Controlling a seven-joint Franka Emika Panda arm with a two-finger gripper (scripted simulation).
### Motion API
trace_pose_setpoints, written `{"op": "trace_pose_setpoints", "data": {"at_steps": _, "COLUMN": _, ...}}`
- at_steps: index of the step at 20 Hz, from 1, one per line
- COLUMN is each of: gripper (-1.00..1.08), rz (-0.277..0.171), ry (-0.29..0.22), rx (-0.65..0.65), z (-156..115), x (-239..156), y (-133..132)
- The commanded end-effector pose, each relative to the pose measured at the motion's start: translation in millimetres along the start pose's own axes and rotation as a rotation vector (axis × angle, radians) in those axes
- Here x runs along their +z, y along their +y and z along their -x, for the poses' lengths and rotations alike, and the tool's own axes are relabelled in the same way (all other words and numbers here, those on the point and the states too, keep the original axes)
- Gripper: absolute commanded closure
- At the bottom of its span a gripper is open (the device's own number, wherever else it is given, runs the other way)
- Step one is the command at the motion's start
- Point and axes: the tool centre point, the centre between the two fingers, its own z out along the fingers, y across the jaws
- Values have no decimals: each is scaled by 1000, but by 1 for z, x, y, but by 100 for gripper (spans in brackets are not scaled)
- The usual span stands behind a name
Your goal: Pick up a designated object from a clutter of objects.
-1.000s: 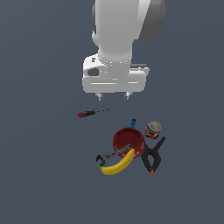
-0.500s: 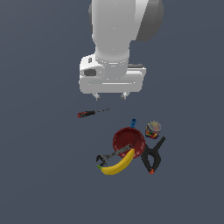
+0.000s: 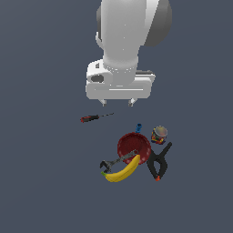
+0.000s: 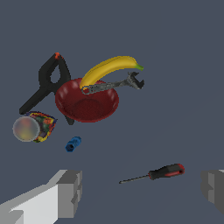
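Exterior view: small short can with silvery metal top and red-yellow-blue label [image 3: 159, 134] upright on the dark grey desk [image 3: 41, 182], just beside the shallow red bowl [image 3: 134, 146] and the black clamp with orange tips [image 3: 159, 164]. Likely rigid, light, smooth-sided; best pinched across the round wall below the rim. Pincer [image 3: 118, 103] hanging well above the pile, about as high as a second ago.

Wrist view: pincer [image 4: 142, 188] spread wide, holding nothing; can [image 4: 33, 126] apart from the small blue item [image 4: 73, 144].
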Motion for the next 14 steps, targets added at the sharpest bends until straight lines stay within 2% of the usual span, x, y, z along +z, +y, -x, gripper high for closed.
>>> {"op": "trace_pose_setpoints", "data": {"at_steps": 1, "gripper": -92, "rz": 1, "ry": 1, "rx": 11, "z": -3, "x": 6, "y": -7}}
{"op": "trace_pose_setpoints", "data": {"at_steps": 8, "gripper": -92, "rz": 6, "ry": 9, "rx": 65, "z": -13, "x": 31, "y": -37}}
{"op": "trace_pose_setpoints", "data": {"at_steps": 14, "gripper": -92, "rz": 7, "ry": 18, "rx": 132, "z": -20, "x": 63, "y": -78}}
